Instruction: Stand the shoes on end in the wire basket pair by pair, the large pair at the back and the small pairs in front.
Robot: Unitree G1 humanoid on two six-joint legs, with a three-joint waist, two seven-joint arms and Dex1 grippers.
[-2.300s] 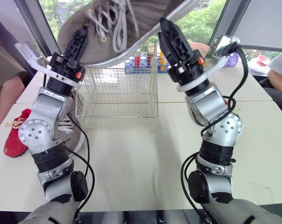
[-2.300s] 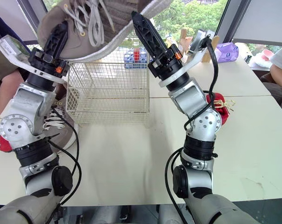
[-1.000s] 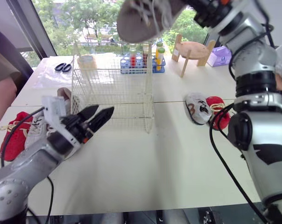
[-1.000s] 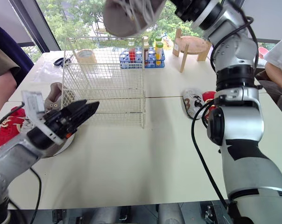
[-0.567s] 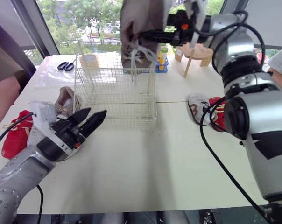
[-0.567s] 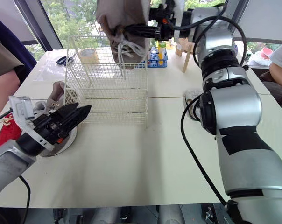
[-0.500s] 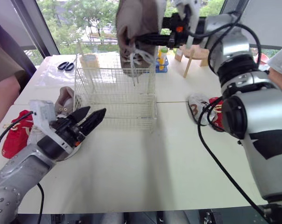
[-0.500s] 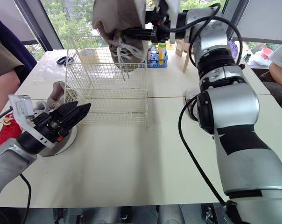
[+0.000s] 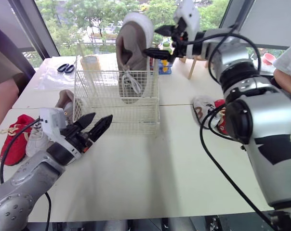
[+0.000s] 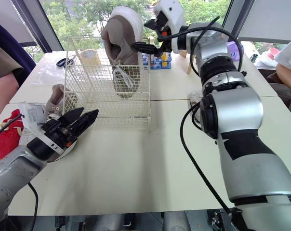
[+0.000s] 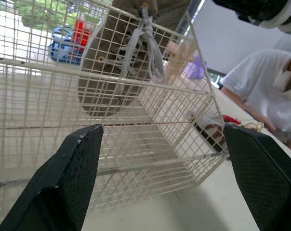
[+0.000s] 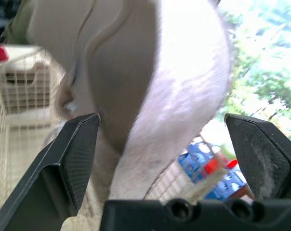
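The left arm (image 9: pixel 25 185) and right arm (image 9: pixel 266 120) are built of rounded silver-grey metal segments. Black cables (image 9: pixel 201 142) are looped alongside them. A white camera housing (image 9: pixel 53 120) is mounted behind the left gripper (image 9: pixel 101 116), whose black fingers (image 11: pixel 75 178) are finely cross-hatched.

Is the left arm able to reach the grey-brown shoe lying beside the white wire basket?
Probably yes: the open left gripper hovers near that grey-brown shoe, outside the white wire basket, nothing between them.

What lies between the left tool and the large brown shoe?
The near mesh wall of the wire basket, after a bare strip of table. In the left wrist view the left tool faces the shoe through that mesh.
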